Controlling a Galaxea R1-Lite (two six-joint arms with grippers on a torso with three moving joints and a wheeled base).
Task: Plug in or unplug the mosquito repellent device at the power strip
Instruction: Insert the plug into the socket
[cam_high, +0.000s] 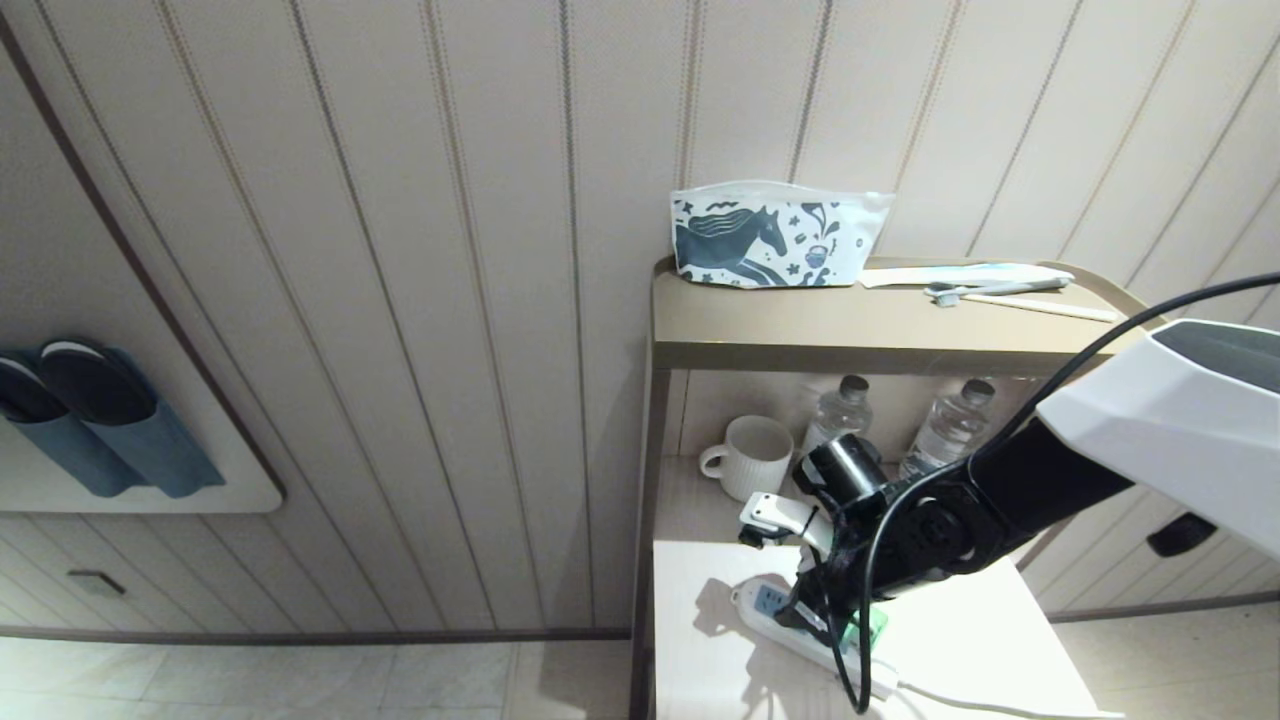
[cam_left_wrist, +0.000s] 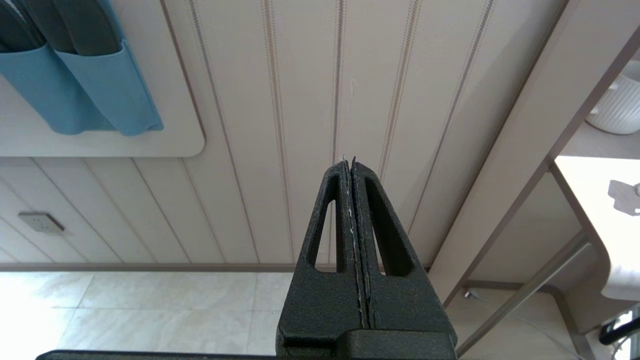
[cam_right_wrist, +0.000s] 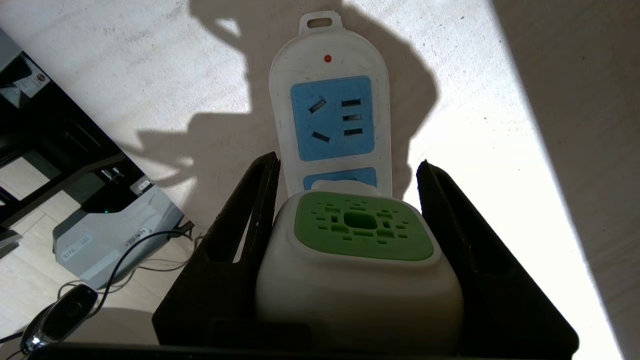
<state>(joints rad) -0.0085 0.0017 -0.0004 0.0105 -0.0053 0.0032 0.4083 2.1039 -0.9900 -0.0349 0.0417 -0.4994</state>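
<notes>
Right gripper (cam_right_wrist: 350, 250) is down on the low white table (cam_high: 960, 640), at about 5 o'clock in the head view. Its jaws are clamped on the repellent device (cam_right_wrist: 357, 265), one finger (cam_right_wrist: 245, 220) against each side of the white head. The green vented face points up toward the wrist camera.

Key relation: the device sits between the fingers, directly over the power strip (cam_right_wrist: 332, 115). Below and beyond it lies the second blue socket face, mostly hidden by the device. Whether the pins are seated, partly in, or just clear cannot be told; the contact is hidden.

The strip's long axis runs straight away from the wrist, toward 12 o'clock in the wrist view. In the head view it lies diagonally, roughly 10 to 4 o'clock. The jaws close across that axis, so the fingers straddle the strip's width. Judgement: the coming move is along the pin direction, straight down to seat or straight up to pull. Tilt would bind the pins.

Left gripper (cam_left_wrist: 352, 200) is parked off the table's left side, facing the panelled wall, jaws together and empty. The right arm is the nearer one.

Counts:
- device: 1
- strip: 1, one socket face fully exposed, one partly covered, small red indicator at the far end
- cord (cam_high: 990, 700): 1
- mug (cam_high: 748, 455): 1
- water bottles (cam_high: 838, 412): 2
- pouch (cam_high: 775, 235) on the upper shelf: 1
</notes>
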